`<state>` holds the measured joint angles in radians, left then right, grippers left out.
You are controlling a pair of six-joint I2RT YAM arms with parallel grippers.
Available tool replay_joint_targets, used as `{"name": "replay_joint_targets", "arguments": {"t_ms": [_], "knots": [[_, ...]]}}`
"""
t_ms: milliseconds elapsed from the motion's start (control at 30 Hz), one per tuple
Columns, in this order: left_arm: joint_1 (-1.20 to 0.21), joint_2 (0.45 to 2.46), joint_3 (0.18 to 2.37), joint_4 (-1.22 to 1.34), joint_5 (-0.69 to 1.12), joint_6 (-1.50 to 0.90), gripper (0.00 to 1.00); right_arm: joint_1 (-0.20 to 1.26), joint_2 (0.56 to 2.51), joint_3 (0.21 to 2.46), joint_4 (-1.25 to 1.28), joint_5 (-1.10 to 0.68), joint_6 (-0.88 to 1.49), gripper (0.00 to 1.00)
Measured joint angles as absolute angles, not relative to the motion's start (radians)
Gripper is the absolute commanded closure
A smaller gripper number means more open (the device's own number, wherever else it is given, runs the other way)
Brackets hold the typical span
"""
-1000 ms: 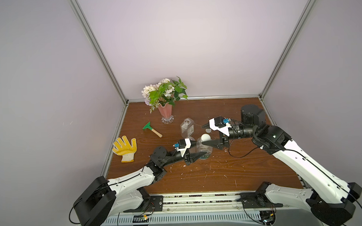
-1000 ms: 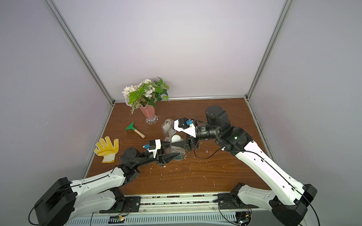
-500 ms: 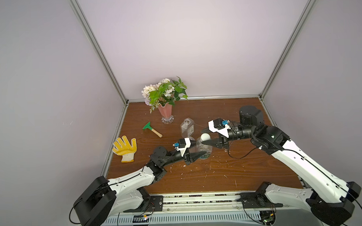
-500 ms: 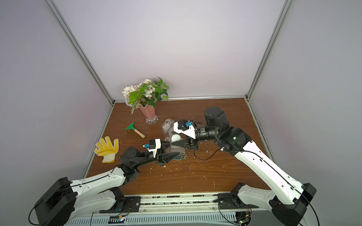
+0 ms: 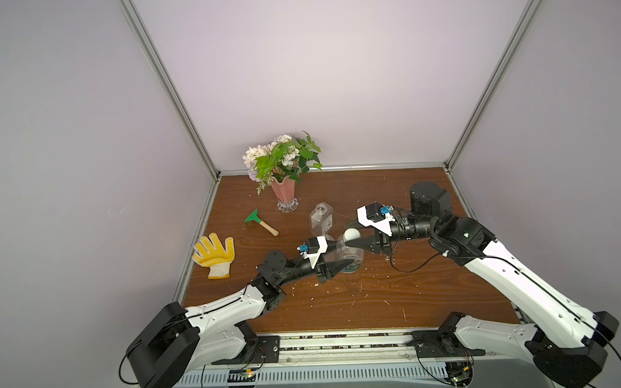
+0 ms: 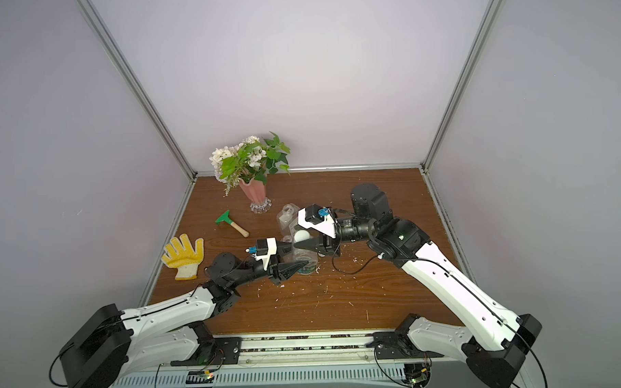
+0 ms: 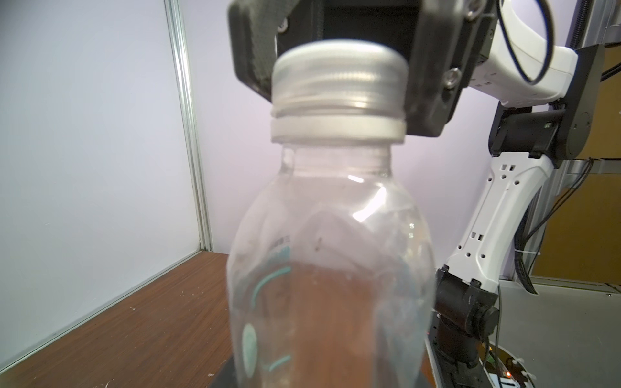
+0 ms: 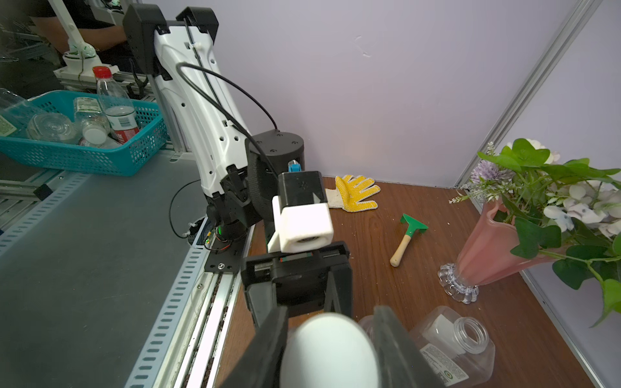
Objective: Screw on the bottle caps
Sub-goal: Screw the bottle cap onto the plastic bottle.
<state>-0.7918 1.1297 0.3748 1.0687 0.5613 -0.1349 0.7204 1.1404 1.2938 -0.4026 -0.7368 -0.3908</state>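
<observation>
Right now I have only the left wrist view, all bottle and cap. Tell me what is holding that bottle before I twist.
Observer: In a top view the left gripper clamps the rounded bottle low on its body, upright.
Operator: Now check the cap from above.
Observer: In the right wrist view both fingers of the right gripper press the white cap's sides.
Operator: Report other bottles.
Observer: A square bottle stands uncapped just behind the rounded one.

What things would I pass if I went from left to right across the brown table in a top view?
yellow glove → green hand rake → pink vase → square bottle → white cap
</observation>
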Motion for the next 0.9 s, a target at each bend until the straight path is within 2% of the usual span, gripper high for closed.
{"name": "replay_joint_targets", "arguments": {"t_ms": [200, 367, 900], "knots": [[-0.792, 1.128, 0.375, 1.046, 0.508, -0.120, 0.52, 0.730, 1.139, 1.269, -0.359, -0.656, -0.324, 0.80], [-0.791, 1.126, 0.375, 1.032, 0.440, -0.104, 0.53, 0.775, 1.132, 1.243, -0.302, -0.507, -0.222, 0.88], [-0.789, 1.141, 0.408, 1.013, 0.345, -0.090, 0.54, 1.057, 1.145, 1.219, -0.206, 0.195, 0.052, 0.95]]}}
